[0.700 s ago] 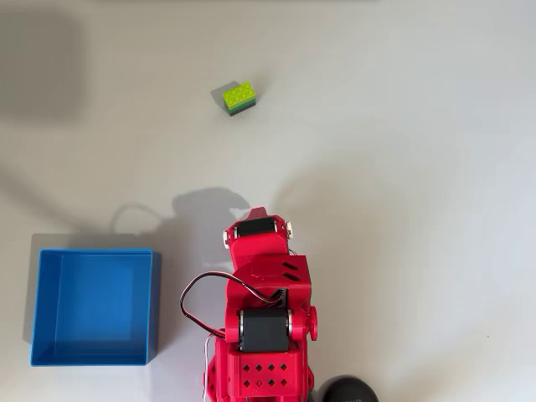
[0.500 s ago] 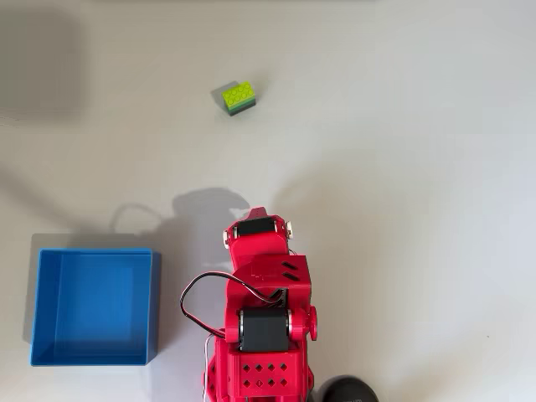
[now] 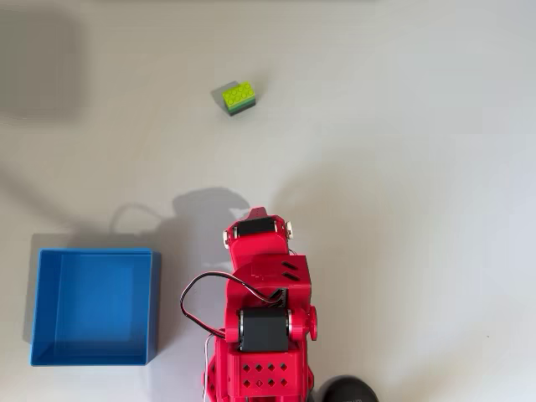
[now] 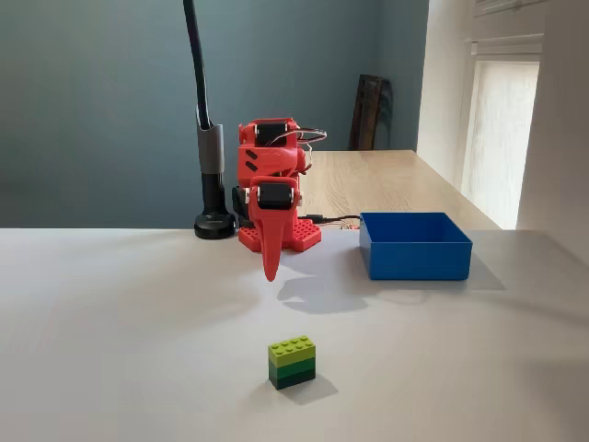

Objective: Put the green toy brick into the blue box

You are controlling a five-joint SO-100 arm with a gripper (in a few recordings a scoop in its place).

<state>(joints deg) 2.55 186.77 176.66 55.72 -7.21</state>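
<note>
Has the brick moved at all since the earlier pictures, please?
No. In the overhead view the brick sits unchanged, the same way from the box.

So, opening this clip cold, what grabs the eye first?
The bright red arm, folded up at the table's far edge in the fixed view, its gripper pointing down. Then the blue box right of it, and the small green toy brick standing alone up front.

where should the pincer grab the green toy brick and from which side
Come down from above and close on the two long smooth side faces of the green toy brick, below its studded top. It stands upright and alone on the table, slightly rotated in the overhead view, so turn the pincer to match.
</note>
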